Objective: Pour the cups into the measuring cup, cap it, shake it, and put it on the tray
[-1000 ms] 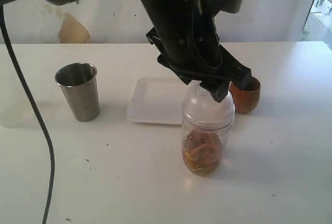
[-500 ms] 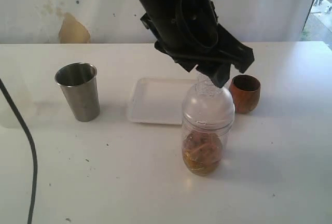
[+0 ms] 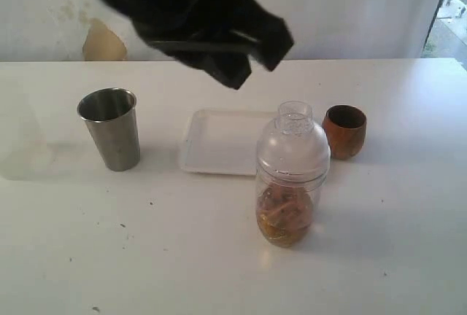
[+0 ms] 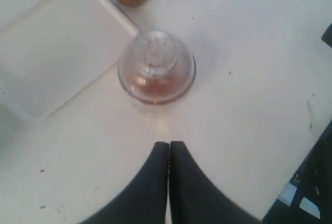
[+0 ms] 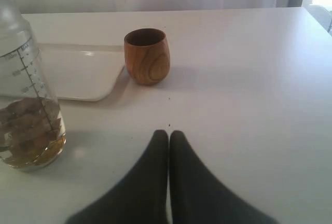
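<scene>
Clear plastic measuring cup (image 5: 26, 84): black graduation numerals, too blurred to read. Left gripper (image 4: 169, 146), right gripper (image 5: 168, 135): jaws pressed together.

The clear measuring cup (image 3: 290, 187) stands upright under its domed lid (image 3: 293, 147) (brownish contents fill its bottom) just before the flat white tray (image 3: 211, 144), the wooden cup (image 3: 344, 131) upright right of the tray, the steel tumbler (image 3: 111, 129) upright to its left.

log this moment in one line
clear plastic measuring cup: lidded, brown contents, on table | white rectangular tray: bare | left claw: shut, empty | right claw: shut, empty
</scene>
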`<state>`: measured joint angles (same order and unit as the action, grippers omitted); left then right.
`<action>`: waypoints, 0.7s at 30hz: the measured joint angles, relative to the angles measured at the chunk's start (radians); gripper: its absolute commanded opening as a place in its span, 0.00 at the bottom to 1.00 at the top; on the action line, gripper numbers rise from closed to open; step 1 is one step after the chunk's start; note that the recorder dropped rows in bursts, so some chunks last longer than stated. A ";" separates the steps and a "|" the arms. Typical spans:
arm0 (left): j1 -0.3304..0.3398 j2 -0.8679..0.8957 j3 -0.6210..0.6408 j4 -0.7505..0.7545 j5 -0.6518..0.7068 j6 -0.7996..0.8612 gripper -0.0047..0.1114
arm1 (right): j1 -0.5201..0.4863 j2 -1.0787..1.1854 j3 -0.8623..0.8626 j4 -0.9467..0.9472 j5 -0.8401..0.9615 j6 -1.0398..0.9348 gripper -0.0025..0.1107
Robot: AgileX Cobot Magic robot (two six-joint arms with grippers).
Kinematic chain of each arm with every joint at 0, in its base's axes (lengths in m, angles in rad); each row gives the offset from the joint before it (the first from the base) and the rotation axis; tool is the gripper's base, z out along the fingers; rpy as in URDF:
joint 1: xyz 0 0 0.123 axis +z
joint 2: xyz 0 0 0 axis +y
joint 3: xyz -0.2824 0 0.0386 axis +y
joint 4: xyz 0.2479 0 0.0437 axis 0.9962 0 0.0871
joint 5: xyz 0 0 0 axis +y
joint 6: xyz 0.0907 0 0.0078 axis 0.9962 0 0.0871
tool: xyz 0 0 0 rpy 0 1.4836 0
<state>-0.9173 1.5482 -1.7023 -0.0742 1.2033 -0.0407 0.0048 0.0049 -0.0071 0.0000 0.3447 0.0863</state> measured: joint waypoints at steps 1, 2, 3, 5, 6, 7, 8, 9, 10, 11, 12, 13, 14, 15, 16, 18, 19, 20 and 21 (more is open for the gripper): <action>0.000 -0.043 0.053 0.002 -0.018 -0.003 0.04 | 0.000 0.000 0.000 0.000 0.000 0.000 0.02; 0.000 -0.078 0.108 0.006 -0.037 -0.005 0.04 | 0.000 0.000 0.000 0.000 0.000 0.000 0.02; 0.000 -0.125 0.165 0.010 -0.068 -0.009 0.04 | 0.000 0.000 0.000 0.000 0.000 0.000 0.02; 0.000 -0.223 0.267 0.019 -0.140 -0.017 0.04 | 0.000 0.000 0.000 0.000 0.000 0.000 0.02; 0.000 -0.274 0.324 0.026 -0.184 -0.020 0.04 | 0.000 0.000 0.000 0.000 0.000 0.000 0.02; 0.000 -0.326 0.378 0.032 -0.232 -0.021 0.04 | 0.000 0.000 0.000 0.000 0.000 0.000 0.02; 0.000 -0.367 0.421 0.037 -0.271 -0.023 0.04 | 0.000 0.000 0.000 0.000 0.000 0.000 0.02; 0.000 -0.469 0.522 0.058 -0.363 -0.024 0.04 | 0.000 0.000 0.000 0.000 0.000 0.000 0.02; 0.000 -0.510 0.571 0.066 -0.404 -0.024 0.04 | 0.000 0.000 0.000 0.000 0.000 0.000 0.02; 0.000 -0.612 0.661 0.085 -0.476 -0.026 0.04 | 0.000 0.000 0.000 0.000 0.000 0.000 0.02; 0.000 -0.663 0.695 0.092 -0.501 -0.026 0.04 | 0.000 0.000 0.000 0.000 0.000 0.000 0.02; 0.000 -0.764 0.775 0.113 -0.557 -0.026 0.04 | 0.000 0.000 0.000 0.000 0.000 0.000 0.02; 0.000 -0.815 0.812 0.123 -0.582 -0.026 0.04 | 0.000 0.000 0.000 0.000 0.000 0.000 0.02; 0.000 -0.905 0.875 0.140 -0.629 -0.024 0.04 | 0.000 0.000 0.000 0.000 0.000 0.000 0.02; 0.000 -0.987 0.926 0.150 -0.667 -0.018 0.04 | 0.000 0.000 0.000 0.000 0.000 0.000 0.02; 0.000 -1.127 1.009 0.160 -0.738 -0.011 0.04 | 0.000 0.000 0.000 0.000 0.000 0.002 0.02; 0.000 -1.166 1.037 0.160 -0.755 -0.009 0.04 | 0.000 0.000 0.000 0.000 0.000 0.014 0.02; 0.000 -1.223 1.068 0.162 -0.755 -0.009 0.04 | 0.000 0.000 0.000 0.000 0.000 0.024 0.02; 0.000 -1.252 1.084 0.162 -0.747 -0.009 0.04 | 0.000 0.000 0.000 0.000 0.000 0.029 0.02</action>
<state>-0.9173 0.2958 -0.6182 0.0879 0.4563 -0.0500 0.0048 0.0049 -0.0071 0.0000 0.3447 0.1156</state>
